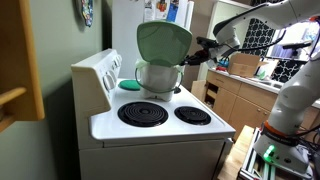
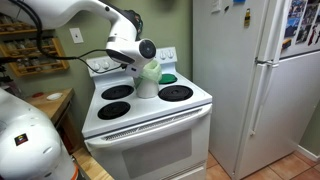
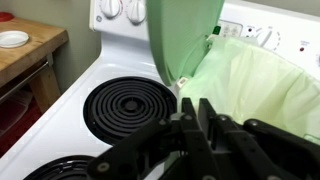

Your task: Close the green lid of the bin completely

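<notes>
Fingers (image 3: pixel 207 118) right by upright green lid (image 1: pixel 163 42), slightly apart. Bin (image 1: pixel 157 77) near stove (image 1: pixel 222 128) rear edge. Push lid top over, slow, till flush w/ rim.

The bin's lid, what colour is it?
Green, a soft minty shade. The lid shows best in an exterior view, standing open above the whitish bin.

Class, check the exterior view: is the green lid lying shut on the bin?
No, the green lid stands raised, nearly upright, above the open bin on the stove.
</notes>
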You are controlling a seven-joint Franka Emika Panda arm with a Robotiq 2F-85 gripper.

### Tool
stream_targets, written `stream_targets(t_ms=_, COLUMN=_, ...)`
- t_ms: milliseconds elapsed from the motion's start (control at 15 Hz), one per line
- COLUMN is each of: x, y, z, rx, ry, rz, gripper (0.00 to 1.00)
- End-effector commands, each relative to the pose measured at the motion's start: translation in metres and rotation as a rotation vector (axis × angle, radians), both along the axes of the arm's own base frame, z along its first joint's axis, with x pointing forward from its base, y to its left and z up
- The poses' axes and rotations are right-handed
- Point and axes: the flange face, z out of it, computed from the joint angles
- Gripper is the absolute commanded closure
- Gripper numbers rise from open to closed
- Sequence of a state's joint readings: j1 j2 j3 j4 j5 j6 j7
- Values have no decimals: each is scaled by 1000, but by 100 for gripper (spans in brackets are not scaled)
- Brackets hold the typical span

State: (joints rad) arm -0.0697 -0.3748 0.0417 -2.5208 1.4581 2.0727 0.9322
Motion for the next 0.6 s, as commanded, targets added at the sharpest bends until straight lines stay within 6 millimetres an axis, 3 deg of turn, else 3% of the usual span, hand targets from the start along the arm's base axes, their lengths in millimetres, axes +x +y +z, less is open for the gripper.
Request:
stream_targets(t_ms=0, x=1, y=-6, z=-4, rx=-5, ry=44, rz=-37, gripper=96)
stream_targets(t_ms=533, x=2, y=-8, z=1, rx=-4, ry=7, rz=-26, gripper=96)
